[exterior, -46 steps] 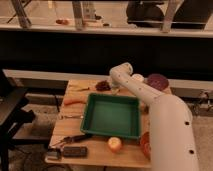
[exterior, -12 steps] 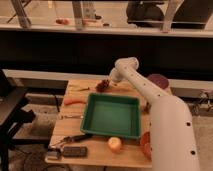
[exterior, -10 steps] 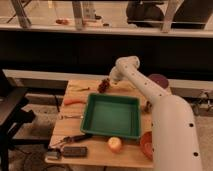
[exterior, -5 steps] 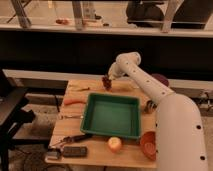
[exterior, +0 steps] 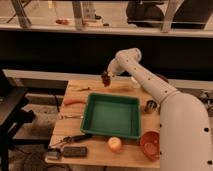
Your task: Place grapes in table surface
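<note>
Gripper [exterior: 107, 75] hangs just above the middle of the frame, at the tip of the white arm [exterior: 150, 89], which rises from the lower right and bends at a rounded joint near the top centre. It is clenched on the grapes [exterior: 105, 80], a small dark reddish bunch that dangles from its tip. The grapes are held up in the air over the far edge of the tabletop [exterior: 70, 127], apart from its wood and not resting on it.

Below the bunch, toward the viewer, a green tray [exterior: 95, 117] lies across the middle of the tabletop, with nothing visible inside it. Left of the tray rests a long orange thing [exterior: 75, 101], possibly a carrot. At the tray's near edge sits a yellow-orange apple [exterior: 115, 144], just beside the rim. Right of the apple, near the tabletop's lower right corner, stands an orange-red bowl [exterior: 150, 145]. A small metal cup [exterior: 150, 106] stands just beside the tray's right side, close under the arm. Dark tools [exterior: 74, 149] lie at the lower left corner of the tabletop.
</note>
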Robot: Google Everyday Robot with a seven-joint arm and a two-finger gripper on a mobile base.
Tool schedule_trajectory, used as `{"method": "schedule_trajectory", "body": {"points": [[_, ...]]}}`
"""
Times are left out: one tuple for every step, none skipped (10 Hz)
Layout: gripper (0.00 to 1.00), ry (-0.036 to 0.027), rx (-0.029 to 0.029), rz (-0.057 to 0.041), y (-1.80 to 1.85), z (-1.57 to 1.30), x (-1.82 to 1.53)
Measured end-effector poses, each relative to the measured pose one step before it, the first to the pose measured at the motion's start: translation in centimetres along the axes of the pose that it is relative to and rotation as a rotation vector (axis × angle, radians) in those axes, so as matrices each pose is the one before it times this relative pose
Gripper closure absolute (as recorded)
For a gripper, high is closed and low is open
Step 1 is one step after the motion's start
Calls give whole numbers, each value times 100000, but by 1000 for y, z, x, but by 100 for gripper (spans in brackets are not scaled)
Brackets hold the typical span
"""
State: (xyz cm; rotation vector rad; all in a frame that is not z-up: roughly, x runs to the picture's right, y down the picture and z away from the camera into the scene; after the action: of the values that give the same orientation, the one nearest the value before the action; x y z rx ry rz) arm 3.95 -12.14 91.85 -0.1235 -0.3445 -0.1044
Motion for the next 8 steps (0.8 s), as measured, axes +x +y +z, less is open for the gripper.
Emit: {"method": "schedule_trajectory", "body": {"points": [[100,-55,829,-306,-158,-345,-84],[100,-25,561,-220,-182,-262,-89],[100,-82,501,-216,-98,-209,-88],[100,-115,376,-181,-121,-148,-128],[100,-53,448,-254,-114,-173,-94],[100,-98,373,-227,-101,-142,-116],[100,-122,240,-194,-47,-59,-127],[100,-63,147,-174,-45,-53,-91]]}}
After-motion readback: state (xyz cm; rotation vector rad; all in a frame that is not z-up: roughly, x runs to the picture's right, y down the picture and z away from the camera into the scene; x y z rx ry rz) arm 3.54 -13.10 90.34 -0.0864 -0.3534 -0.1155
